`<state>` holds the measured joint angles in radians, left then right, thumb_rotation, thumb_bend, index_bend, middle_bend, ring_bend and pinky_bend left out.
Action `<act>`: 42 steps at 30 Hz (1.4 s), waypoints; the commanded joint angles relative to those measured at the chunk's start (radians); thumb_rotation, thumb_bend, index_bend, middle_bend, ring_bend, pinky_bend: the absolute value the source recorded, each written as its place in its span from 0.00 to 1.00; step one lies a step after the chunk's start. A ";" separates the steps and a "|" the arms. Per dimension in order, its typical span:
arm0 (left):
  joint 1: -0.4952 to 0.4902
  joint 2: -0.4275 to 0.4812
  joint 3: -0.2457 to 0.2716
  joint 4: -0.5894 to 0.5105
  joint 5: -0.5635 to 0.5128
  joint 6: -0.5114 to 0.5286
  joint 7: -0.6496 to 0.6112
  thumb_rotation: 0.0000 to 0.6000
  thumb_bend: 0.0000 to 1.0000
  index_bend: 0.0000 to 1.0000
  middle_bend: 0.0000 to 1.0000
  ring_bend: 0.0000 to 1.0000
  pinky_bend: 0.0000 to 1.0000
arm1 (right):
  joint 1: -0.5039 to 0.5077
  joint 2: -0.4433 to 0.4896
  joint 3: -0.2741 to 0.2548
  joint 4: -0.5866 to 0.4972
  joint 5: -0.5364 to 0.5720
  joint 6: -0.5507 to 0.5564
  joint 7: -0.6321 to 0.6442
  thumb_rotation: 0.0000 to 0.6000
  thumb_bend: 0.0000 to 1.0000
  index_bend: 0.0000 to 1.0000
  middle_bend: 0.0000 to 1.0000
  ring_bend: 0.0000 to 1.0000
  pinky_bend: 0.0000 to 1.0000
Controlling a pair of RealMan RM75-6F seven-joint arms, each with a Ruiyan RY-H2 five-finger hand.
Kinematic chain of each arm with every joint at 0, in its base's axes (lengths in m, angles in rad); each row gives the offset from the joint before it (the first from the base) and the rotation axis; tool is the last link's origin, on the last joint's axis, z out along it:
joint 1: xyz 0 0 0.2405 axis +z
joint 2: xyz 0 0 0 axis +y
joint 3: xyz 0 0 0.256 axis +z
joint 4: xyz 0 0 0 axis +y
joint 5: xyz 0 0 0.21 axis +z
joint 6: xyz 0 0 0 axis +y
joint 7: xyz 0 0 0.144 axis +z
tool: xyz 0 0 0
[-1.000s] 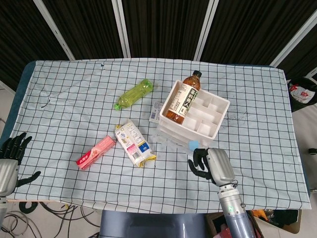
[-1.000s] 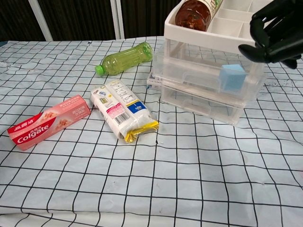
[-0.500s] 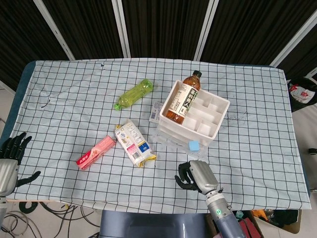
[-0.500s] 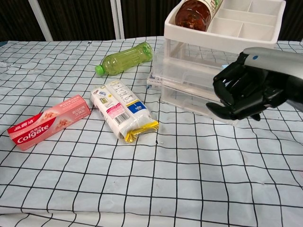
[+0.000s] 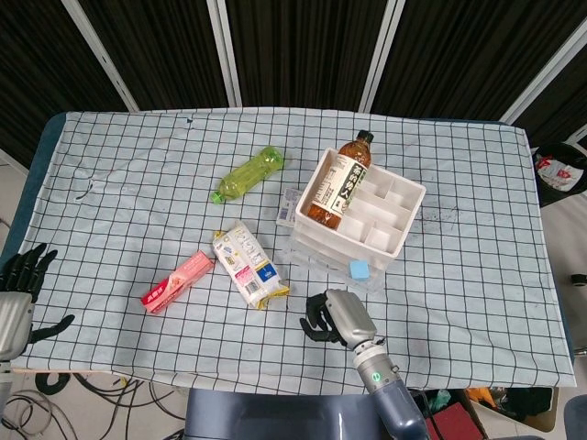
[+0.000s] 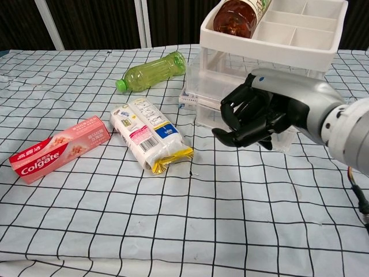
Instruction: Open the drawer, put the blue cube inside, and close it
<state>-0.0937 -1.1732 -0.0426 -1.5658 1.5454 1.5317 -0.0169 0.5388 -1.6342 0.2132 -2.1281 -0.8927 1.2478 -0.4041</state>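
Plainly empty — right hand (image 6: 249,118), fingers apart

A yellow-ended snack packet (image 5: 249,267) lies mid-cloth on the checked tablecloth (image 5: 128,183). Just left of it sits a pink Colgate toothpaste box (image 5: 177,281); beyond it, farther up the cloth, lies a green bottle (image 5: 247,173).

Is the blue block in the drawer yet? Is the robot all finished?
Looks nearly finished. The blue cube sits inside the clear drawer unit, and the drawer still sticks partly out. The right hand holds nothing, in front of it. The left hand waits at the table's edge.
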 commanded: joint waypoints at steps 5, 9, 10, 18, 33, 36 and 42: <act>-0.002 0.000 -0.004 0.000 -0.007 -0.004 0.001 1.00 0.02 0.00 0.00 0.00 0.00 | 0.037 -0.050 0.040 0.044 0.077 -0.022 0.010 1.00 0.37 0.79 0.85 0.85 0.77; -0.003 0.001 -0.006 0.000 -0.011 -0.005 0.000 1.00 0.02 0.00 0.00 0.00 0.00 | 0.056 -0.072 0.056 0.069 0.107 -0.036 0.016 1.00 0.37 0.79 0.85 0.85 0.77; -0.003 0.001 -0.007 0.000 -0.012 -0.006 0.000 1.00 0.02 0.00 0.00 0.00 0.00 | 0.061 -0.076 0.060 0.075 0.113 -0.039 0.016 1.00 0.37 0.79 0.85 0.85 0.77; -0.004 0.003 -0.009 -0.004 -0.021 -0.010 -0.003 1.00 0.02 0.00 0.00 0.00 0.00 | 0.109 -0.121 0.121 0.154 0.176 -0.055 0.023 1.00 0.37 0.79 0.84 0.84 0.77; -0.005 0.006 -0.011 -0.011 -0.030 -0.019 -0.005 1.00 0.02 0.00 0.00 0.00 0.00 | 0.147 -0.130 0.196 0.273 0.269 -0.055 0.046 1.00 0.38 0.79 0.84 0.84 0.77; -0.005 0.006 -0.011 -0.013 -0.031 -0.019 -0.003 1.00 0.02 0.00 0.00 0.00 0.00 | 0.149 -0.124 0.208 0.284 0.284 -0.056 0.055 1.00 0.38 0.79 0.84 0.84 0.77; -0.004 0.006 -0.010 -0.014 -0.032 -0.020 -0.002 1.00 0.02 0.00 0.00 0.00 0.00 | 0.151 -0.107 0.226 0.298 0.313 -0.054 0.063 1.00 0.38 0.79 0.84 0.84 0.77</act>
<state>-0.0982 -1.1674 -0.0528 -1.5802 1.5136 1.5121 -0.0192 0.6892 -1.7425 0.4381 -1.8312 -0.5807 1.1926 -0.3415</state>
